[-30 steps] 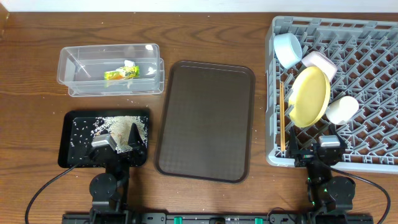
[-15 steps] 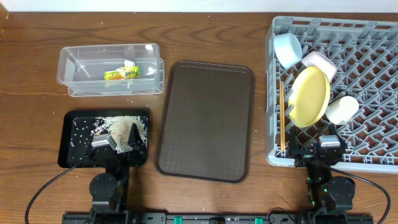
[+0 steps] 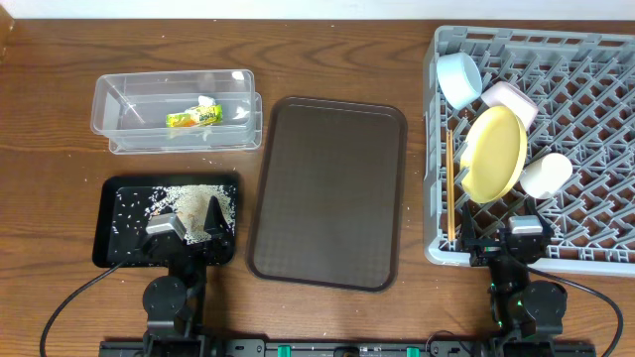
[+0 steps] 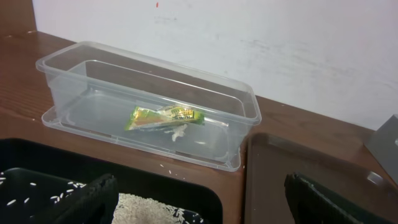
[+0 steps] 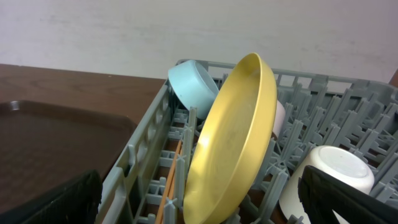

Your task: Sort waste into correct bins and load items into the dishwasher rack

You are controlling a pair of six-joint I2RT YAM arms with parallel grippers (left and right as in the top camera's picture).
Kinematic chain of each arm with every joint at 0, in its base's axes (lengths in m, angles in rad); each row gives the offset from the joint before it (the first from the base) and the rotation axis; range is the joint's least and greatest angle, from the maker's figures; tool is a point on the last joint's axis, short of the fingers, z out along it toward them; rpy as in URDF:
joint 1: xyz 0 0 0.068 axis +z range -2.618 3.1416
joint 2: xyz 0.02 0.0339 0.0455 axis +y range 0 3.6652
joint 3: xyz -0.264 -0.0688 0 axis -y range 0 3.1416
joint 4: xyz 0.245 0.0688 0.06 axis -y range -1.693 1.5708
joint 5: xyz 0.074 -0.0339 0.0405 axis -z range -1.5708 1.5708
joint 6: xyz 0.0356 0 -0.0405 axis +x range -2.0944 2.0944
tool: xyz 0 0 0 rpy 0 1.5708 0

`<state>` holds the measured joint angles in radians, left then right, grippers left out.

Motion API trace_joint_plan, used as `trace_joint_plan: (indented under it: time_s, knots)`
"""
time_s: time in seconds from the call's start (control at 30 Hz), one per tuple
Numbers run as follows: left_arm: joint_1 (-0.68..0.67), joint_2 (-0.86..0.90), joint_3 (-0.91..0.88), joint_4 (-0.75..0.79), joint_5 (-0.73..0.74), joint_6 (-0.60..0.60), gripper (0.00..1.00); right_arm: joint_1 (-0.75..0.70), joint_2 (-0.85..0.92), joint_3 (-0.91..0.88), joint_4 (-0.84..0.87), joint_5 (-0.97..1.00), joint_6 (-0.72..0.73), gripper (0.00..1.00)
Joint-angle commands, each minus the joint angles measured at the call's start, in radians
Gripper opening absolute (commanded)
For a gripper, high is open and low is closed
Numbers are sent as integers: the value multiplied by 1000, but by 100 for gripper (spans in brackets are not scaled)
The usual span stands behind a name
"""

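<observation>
Black rubber shows at both lower corners of the left wrist view: the left gripper is spread wide and holds nothing. It is raised at the near edge of the table, over the near side of the black tray. That looks like a parked pose, clear of the work. The rice grains lie heaped and scattered inside that tray, which suggests it serves as the food-waste bin. A pale lump beside the heap may be the paper scrap, but I cannot tell. Beyond the tray stands the clear container with the snack wrapper flat on its floor, so packaging is kept apart from the food. A few stray grains dot the table between the two bins. The brown serving tray lies beside them.

The right gripper is likewise wide open and holds nothing, raised at the near wall of the dishwasher rack. In the rack the yellow plate stands on edge, leaning between the pegs, probably so it stays put and drains. The light blue bowl and pale pink bowl are tipped behind it, and the white cup lies on its side nearby. The chopsticks lie along the rack's left wall, where the grid keeps them from rolling. By this layout the sorting looks all but done
</observation>
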<state>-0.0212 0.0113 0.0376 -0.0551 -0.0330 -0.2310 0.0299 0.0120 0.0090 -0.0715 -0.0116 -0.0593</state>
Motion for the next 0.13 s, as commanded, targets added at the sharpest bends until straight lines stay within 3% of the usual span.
trace_joint_plan:
  time_s: [0.0, 0.1]
  knots:
    - [5, -7, -34, -13, -5, 13, 88, -5, -6, -3, -2, -8, -9, 99]
    - [5, -7, -34, -13, -5, 13, 88, -5, -6, -3, -2, -8, -9, 99]
